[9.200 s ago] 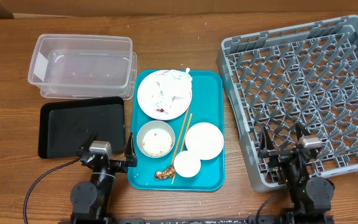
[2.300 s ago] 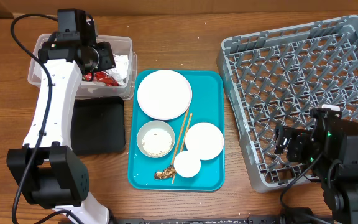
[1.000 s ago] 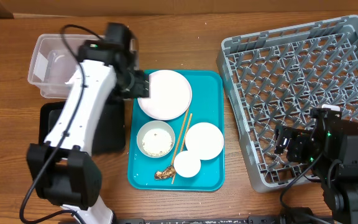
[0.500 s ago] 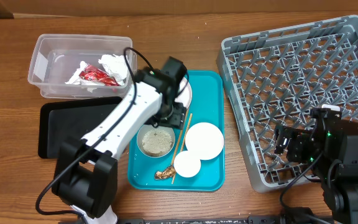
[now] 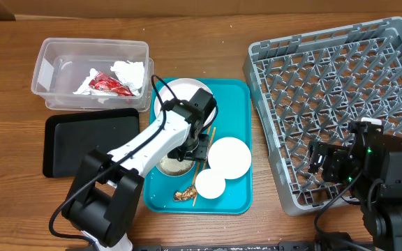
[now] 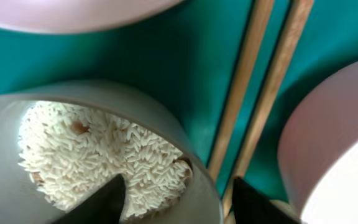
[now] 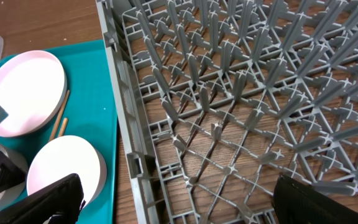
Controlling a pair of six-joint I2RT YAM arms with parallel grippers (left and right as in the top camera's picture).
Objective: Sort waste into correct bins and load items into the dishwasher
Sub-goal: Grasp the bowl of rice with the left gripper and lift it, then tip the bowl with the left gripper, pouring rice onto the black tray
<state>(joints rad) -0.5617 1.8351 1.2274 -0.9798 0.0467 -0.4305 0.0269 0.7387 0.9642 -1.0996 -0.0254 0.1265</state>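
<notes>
At far left the clear tub (image 5: pixel 93 42) holds crumpled napkins (image 5: pixel 130 70) and the red wrapper (image 5: pixel 110 84). On the teal tray (image 5: pixel 236 94) the left gripper (image 6: pixel 179 199) is closing astride the rice bowl's (image 6: pixel 135 102) rim, one finger inside, one outside; just right, the chopsticks (image 6: pixel 236 93) lie side by side, long axis along the tray's length, far ends leaning slightly right. The right gripper (image 7: pixel 179 200) hangs spread wide above the grey rack (image 5: pixel 340 90)

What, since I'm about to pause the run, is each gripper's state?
Left gripper: closing, astride the rim of the rice bowl.
Right gripper: open, empty, above the dish rack.
</notes>
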